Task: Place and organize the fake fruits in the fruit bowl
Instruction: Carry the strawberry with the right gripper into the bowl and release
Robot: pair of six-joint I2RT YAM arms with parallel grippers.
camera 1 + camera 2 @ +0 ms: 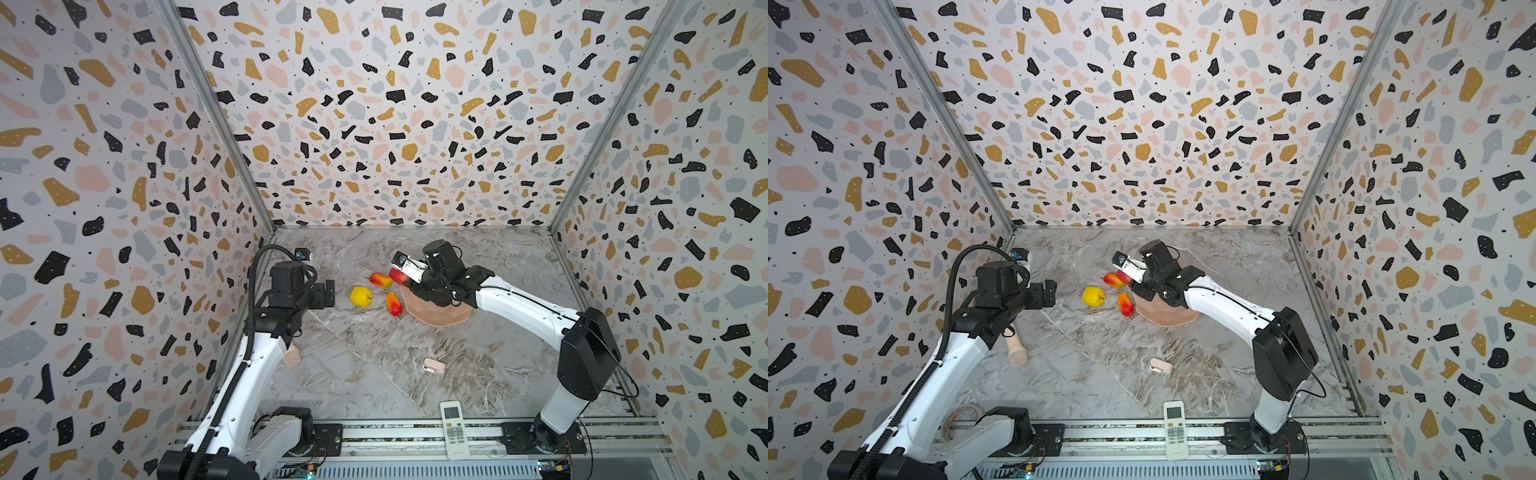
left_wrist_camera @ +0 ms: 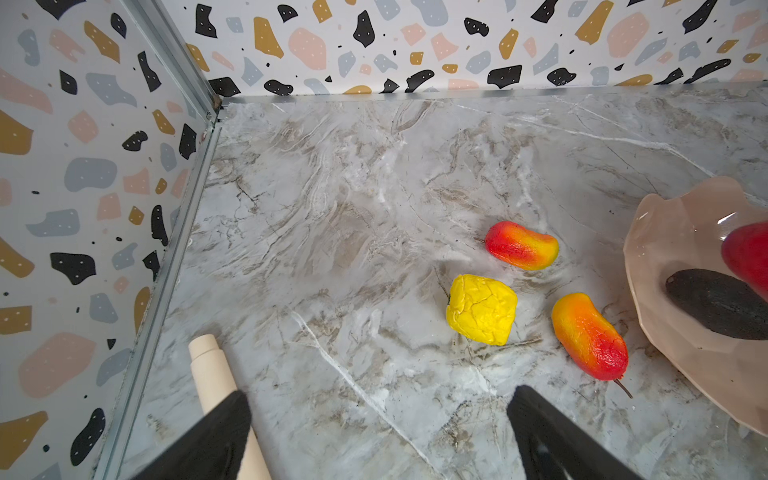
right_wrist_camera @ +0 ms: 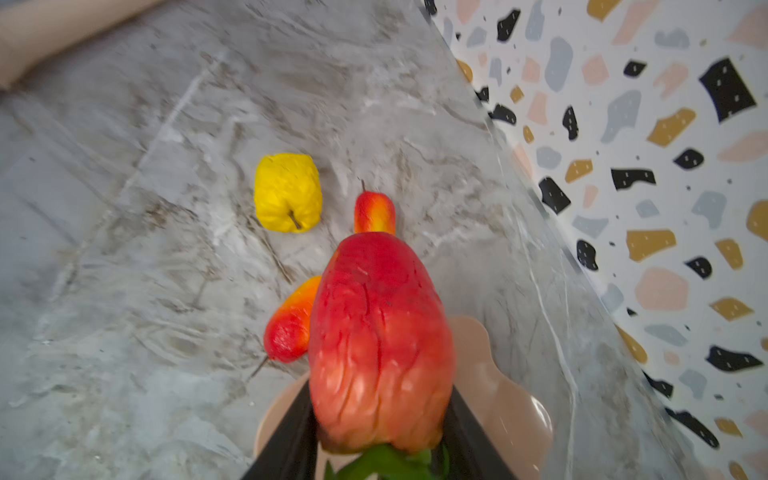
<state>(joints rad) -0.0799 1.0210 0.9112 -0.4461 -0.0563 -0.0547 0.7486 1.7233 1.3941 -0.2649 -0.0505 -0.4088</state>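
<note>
My right gripper (image 3: 380, 436) is shut on the red strawberry (image 3: 380, 345), its green leaves between the jaws, above the left rim of the pale-pink fruit bowl (image 1: 436, 313). In the left wrist view a blackish avocado (image 2: 719, 303) lies inside the bowl (image 2: 673, 232). On the marble left of the bowl lie the bumpy yellow fruit (image 1: 360, 296) and two mangoes (image 1: 380, 280) (image 1: 393, 304). My left gripper (image 2: 380, 399) hangs open over bare marble, left of the yellow fruit (image 2: 481, 309), holding nothing.
A wooden rolling pin (image 1: 1017, 349) lies by the left wall under my left arm. A small pink-white clip (image 1: 433, 365) sits mid-table nearer the front. A white remote control (image 1: 454, 428) rests on the front rail. Patterned walls close three sides.
</note>
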